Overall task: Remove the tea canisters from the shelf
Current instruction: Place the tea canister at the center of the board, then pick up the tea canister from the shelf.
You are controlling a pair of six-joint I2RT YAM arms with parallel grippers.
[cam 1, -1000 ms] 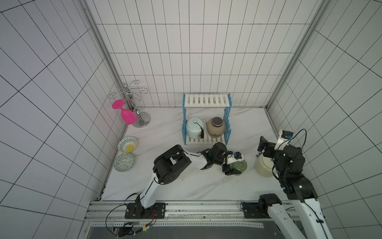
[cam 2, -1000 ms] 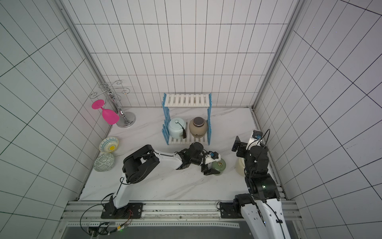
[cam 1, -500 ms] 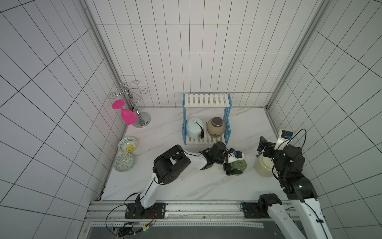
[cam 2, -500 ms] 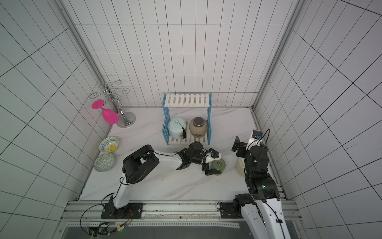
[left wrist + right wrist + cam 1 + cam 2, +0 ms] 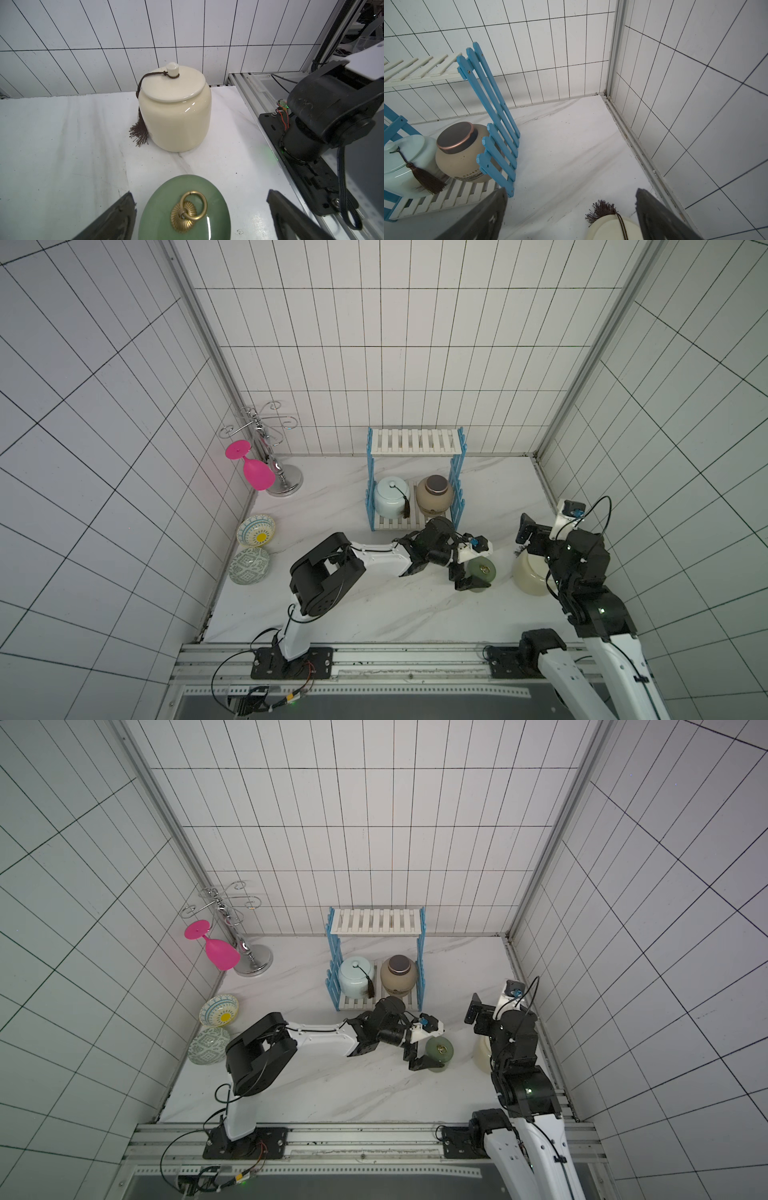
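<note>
Tan canister print illegible

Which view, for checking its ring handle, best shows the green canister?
Left wrist: the green canister sits close, brass ring clear. Both top views show it tiny; the right wrist view misses it.

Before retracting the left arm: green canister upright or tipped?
Upright. The green canister stands on the table, its lid with the brass ring facing up, between the jaws of the open left gripper.
</note>
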